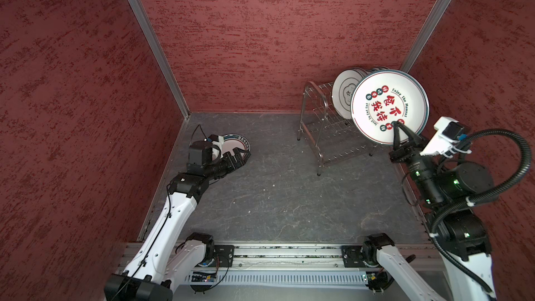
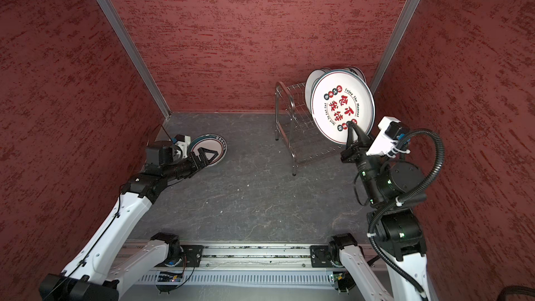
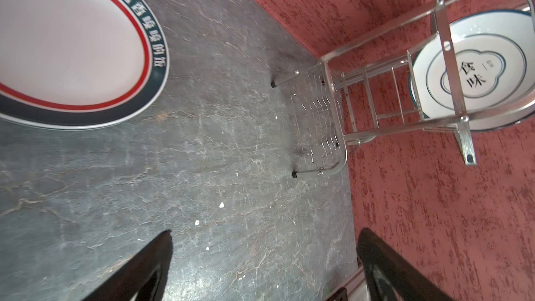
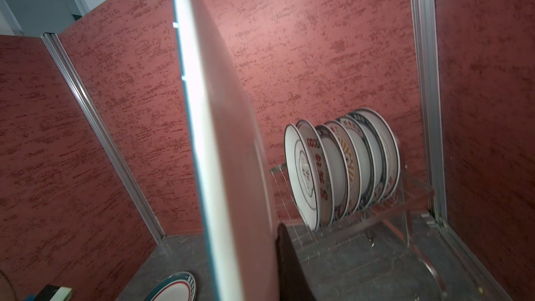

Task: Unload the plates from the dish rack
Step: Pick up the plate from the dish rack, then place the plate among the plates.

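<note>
Right wrist view puts the held plate point(image 4: 225, 154) edge-on straight ahead of the right claw point(image 1: 399, 126), whose fingers are pinched together on its lower rim. In both top views the printed face, red characters inside a teal rim, stands nearly upright above that claw. Beyond the claw and off to one side, a row of plates point(image 4: 341, 166) stands on edge in the dish rack point(image 3: 456, 88), apart from the held one. The left claw point(image 3: 265, 234) hangs well above the table point(image 1: 275, 198), fingers wide apart with nothing between them. A teal-and-red plate point(image 3: 72, 47) lies flat below it. The step in hand looks like carrying one plate away from the rack. The next move likely calls for swinging it toward the left claw's side, tilting it flat, and handing it over to the open left claw without clipping the rack.
</note>
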